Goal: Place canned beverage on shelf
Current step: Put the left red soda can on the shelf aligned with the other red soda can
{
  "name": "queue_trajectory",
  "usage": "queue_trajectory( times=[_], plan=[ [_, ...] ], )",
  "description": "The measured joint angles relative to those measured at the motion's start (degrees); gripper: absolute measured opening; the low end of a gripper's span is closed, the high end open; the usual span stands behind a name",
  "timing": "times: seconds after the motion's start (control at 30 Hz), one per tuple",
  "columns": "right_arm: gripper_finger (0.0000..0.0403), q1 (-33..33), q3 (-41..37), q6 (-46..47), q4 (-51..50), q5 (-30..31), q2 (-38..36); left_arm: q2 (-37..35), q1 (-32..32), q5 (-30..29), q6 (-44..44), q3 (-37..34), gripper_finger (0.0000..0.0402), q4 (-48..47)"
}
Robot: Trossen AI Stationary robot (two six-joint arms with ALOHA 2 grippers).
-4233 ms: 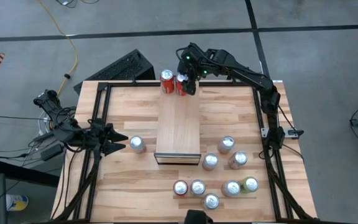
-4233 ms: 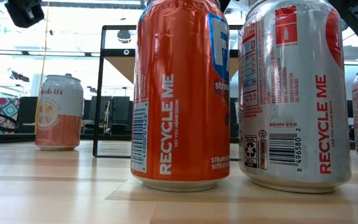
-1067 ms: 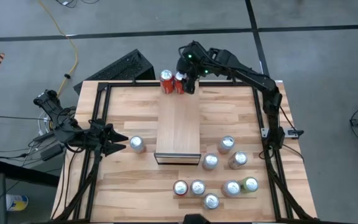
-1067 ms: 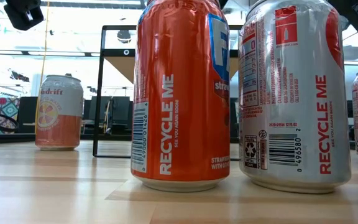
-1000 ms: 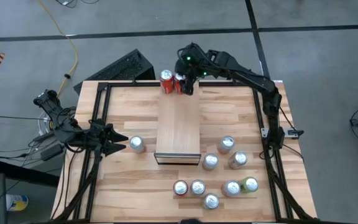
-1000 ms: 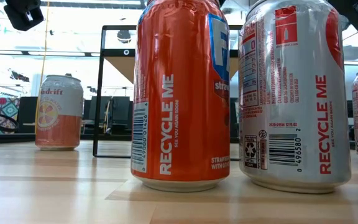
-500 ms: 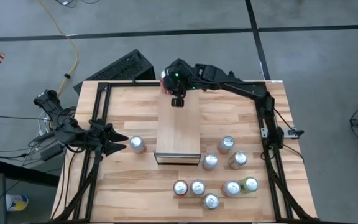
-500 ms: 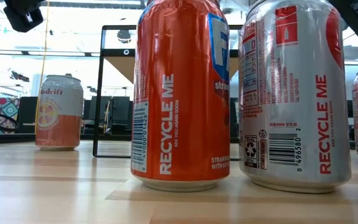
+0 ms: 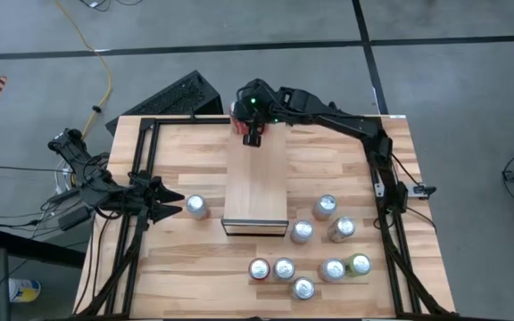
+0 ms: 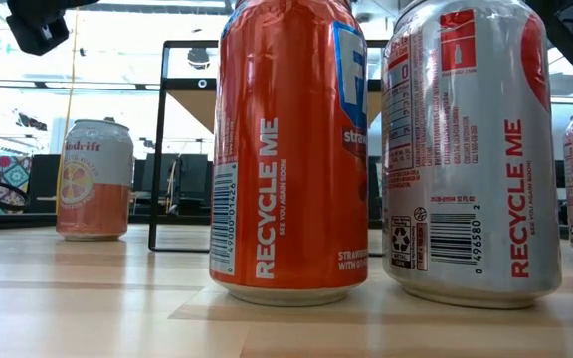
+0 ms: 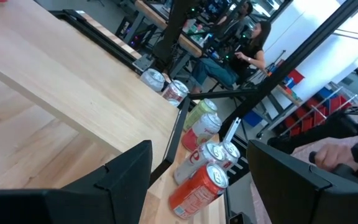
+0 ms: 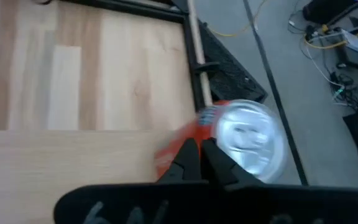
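1. Our right tool hangs over the far end of the shelf, its fingers pressed together with nothing between them.
2. In the right wrist view a red can with a silver top stands just past those closed fingertips, at the shelf's far edge; from above only a sliver of red shows beside the arm. Whether a second can stands there we cannot tell.
3. The shelf runs lengthwise down the middle of the bench, its dark front edge toward the near side, its long wood top bare.
4. Our left tool waits at the bench's left side, raised and level, jaws parted and empty, pointing at a lone can just beside its tips.
5. A loose cluster of cans stands on the bench to the right of and in front of the shelf.
6. At bench level an orange can and a silver-and-red can fill the foreground; a pale can stands further back.
7. A person sits in the room beyond.
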Motion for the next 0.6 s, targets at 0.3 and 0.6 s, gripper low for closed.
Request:
queue_trajectory(
  times=[0.3, 0.6],
  plan=[
    [0.0, -0.54, 0.0, -0.13, 1.83, -0.01, -0.04, 0.0, 0.02, 0.0, -0.48, 0.0, 0.0251, -1.21],
    [0.0, 3.02, 0.0, -3.39, 2.31, -0.3, -1.05, -0.02, 0.02, 0.02, 0.0, 0.0, 0.0251, -1.52]
  ],
)
